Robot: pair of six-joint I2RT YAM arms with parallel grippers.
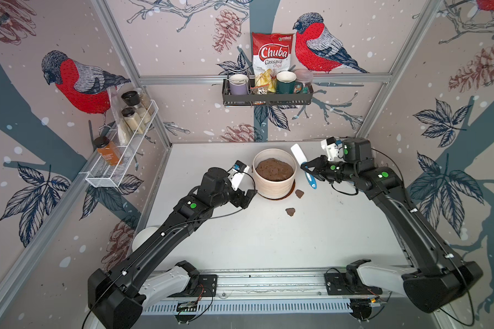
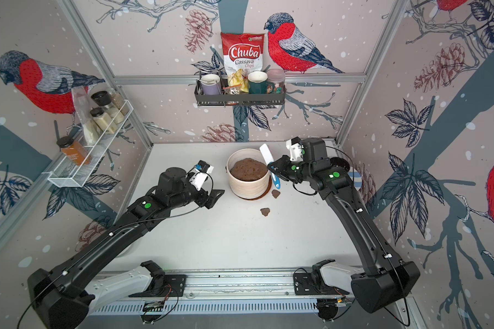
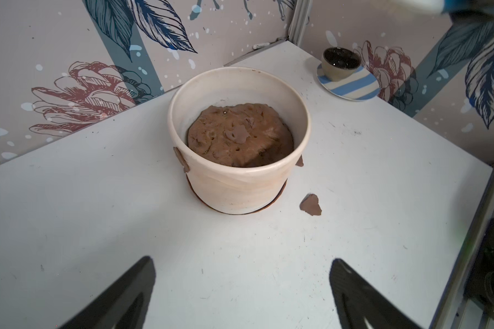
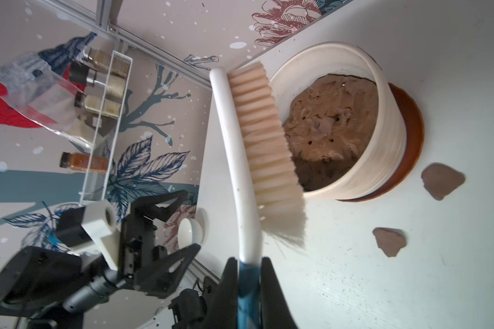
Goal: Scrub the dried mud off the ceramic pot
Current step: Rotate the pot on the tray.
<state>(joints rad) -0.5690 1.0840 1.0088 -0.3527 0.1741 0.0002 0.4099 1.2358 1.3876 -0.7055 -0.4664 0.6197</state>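
while beside the ceramic pot, brush in right claw

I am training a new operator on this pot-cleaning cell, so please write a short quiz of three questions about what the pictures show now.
1. True or false: the left gripper stands open and does not touch the ceramic pot.
2. What does the right gripper hold? A) a sponge B) a brush C) a spice jar
3. How many loose pieces of dried mud lie on the table beside the pot?
Key: 1 true; 2 B, the jaws are shut on the brush handle; 3 two.
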